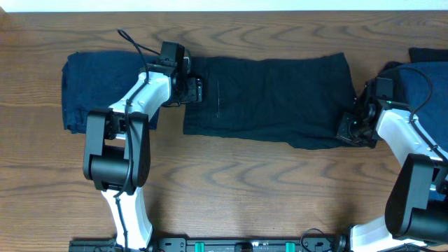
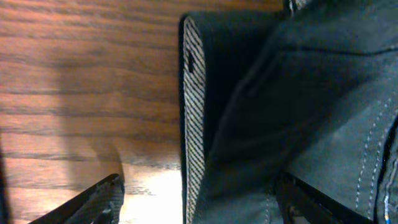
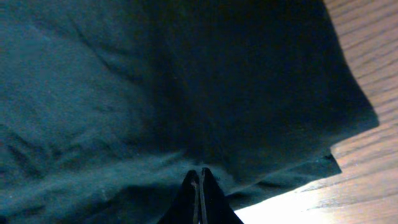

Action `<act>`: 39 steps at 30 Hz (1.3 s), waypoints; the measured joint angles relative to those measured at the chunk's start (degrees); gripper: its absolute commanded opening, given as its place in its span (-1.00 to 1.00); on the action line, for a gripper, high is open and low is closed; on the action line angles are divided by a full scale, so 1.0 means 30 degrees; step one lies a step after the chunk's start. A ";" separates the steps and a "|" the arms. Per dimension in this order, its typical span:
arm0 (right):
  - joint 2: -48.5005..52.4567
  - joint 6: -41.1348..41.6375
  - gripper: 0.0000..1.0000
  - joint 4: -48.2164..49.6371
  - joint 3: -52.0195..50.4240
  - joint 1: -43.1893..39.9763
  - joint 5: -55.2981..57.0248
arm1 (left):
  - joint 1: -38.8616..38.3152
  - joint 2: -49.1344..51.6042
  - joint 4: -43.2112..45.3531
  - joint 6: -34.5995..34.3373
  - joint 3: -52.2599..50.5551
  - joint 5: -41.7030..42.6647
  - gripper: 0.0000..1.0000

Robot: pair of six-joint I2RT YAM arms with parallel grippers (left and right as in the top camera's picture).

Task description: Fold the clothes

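Soft black garment (image 1: 266, 98), rough rectangle, flat mid wood-grain table (image 1: 245, 189). Left claw (image 2: 199, 185) at its left end, fingers wide apart astride pale striped inner edge (image 2: 193, 124). Right claw (image 3: 199, 175) at lower right corner, pinched closed on wrinkled fabric. Folded navy garment (image 1: 84, 87) far left.

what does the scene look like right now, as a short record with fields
middle: black garment spread flat on the table
left side: left navy garment, looks folded
right side: right navy garment, partly under the right arm
left gripper: jaws open, straddling the black garment's left edge and its striped inner band
right gripper: jaws shut, apparently pinching the black garment near its lower right corner
fold: not yet started on the black garment
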 measured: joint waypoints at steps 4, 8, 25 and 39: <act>0.0000 0.0000 -0.98 0.0029 0.0000 0.0087 0.0000 | -0.0007 0.0066 -0.0044 0.0058 0.0044 0.0423 0.59; 0.0000 0.0000 -0.97 0.0080 0.0000 0.0189 -0.0015 | 0.0022 0.0066 -0.0058 0.0058 0.0058 0.0867 0.59; 0.0000 0.0000 -0.95 0.0087 0.0000 0.0262 -0.0044 | -0.0729 0.0066 -0.0124 0.0058 0.0073 0.1064 0.61; 0.0000 0.0000 -0.95 0.0138 0.0000 0.0262 -0.0051 | -0.1035 0.0058 -0.1115 0.0044 0.0401 -0.0641 0.59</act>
